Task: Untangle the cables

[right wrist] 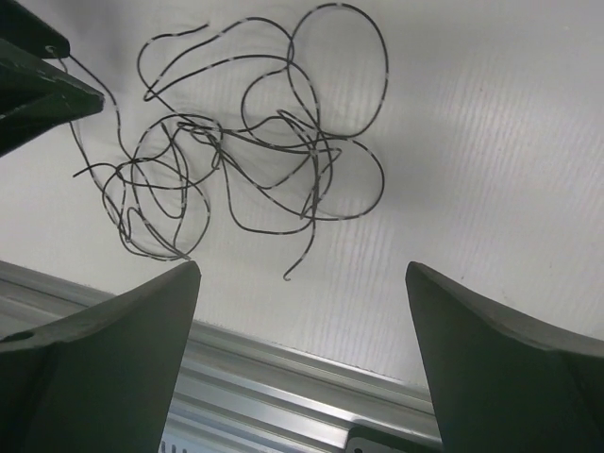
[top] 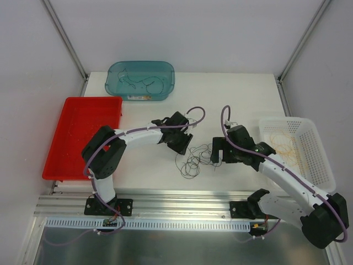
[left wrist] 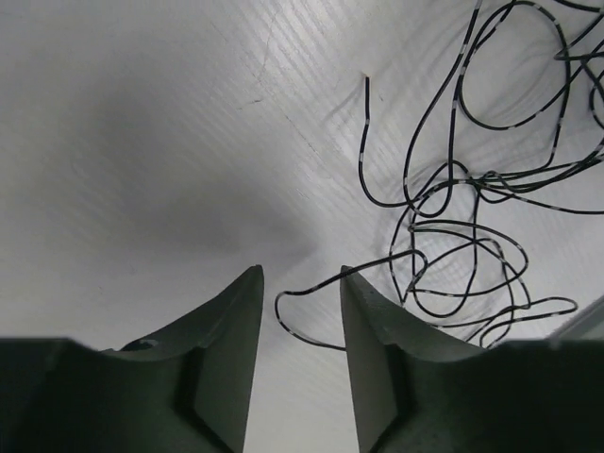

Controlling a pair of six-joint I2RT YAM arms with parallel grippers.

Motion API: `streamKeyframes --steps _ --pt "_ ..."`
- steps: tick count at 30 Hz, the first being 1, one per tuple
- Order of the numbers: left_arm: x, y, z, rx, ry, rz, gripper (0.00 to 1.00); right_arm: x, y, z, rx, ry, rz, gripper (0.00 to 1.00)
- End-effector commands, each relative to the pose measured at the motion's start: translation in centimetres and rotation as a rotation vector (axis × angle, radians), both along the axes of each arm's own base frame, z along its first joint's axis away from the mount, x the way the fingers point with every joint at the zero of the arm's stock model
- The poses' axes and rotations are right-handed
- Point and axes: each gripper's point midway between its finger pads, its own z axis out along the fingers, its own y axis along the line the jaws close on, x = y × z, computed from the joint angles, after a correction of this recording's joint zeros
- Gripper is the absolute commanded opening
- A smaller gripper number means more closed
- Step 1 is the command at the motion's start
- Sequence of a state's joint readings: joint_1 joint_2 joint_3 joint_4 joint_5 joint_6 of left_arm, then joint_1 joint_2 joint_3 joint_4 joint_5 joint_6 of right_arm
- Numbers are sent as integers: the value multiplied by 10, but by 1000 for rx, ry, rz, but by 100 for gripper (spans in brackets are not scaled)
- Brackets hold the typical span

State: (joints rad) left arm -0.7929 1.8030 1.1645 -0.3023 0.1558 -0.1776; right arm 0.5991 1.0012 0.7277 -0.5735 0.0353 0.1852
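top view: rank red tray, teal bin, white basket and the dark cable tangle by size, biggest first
1. red tray
2. white basket, nearly as big and partly under the right arm, so these two are unsure
3. teal bin
4. cable tangle

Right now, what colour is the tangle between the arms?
The tangle is black with short pale bands, clearest in the left wrist view.

- left arm (top: 138, 134) and right arm (top: 287, 175): white tubular links; bulky black joint housings between them
- a thin purple hose (top: 196, 108) runs along each arm; it arcs free near the wrist
- flat black base plates (top: 107, 207)
- left gripper (left wrist: 300, 321) and right gripper (right wrist: 302, 330): dark, matte, wedge-shaped fingers; smooth flat inner faces; blunt tips
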Motion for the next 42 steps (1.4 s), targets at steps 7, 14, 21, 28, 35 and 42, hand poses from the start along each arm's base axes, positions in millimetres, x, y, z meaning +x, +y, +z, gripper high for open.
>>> streamKeyframes --steps 7,14,21,28,35,42 --pt "-16 -8 11 -23 -21 -71 0 14 20 -7 116 20 -60 95" --pt "-35 7 40 -67 -65 -17 0 35 35 -24 102 43 -79 95" --pt "-41 16 98 -192 -150 47 0 45 39 -54 8 98 -73 82" --pt "-26 59 153 -127 -249 198 0 48 9 -61 -111 97 -129 27" --pt "1 132 231 -154 -349 422 0 51 -48 -48 -147 77 -278 1" --pt "10 254 294 44 -554 786 0 50 -98 -23 -105 67 -433 1"
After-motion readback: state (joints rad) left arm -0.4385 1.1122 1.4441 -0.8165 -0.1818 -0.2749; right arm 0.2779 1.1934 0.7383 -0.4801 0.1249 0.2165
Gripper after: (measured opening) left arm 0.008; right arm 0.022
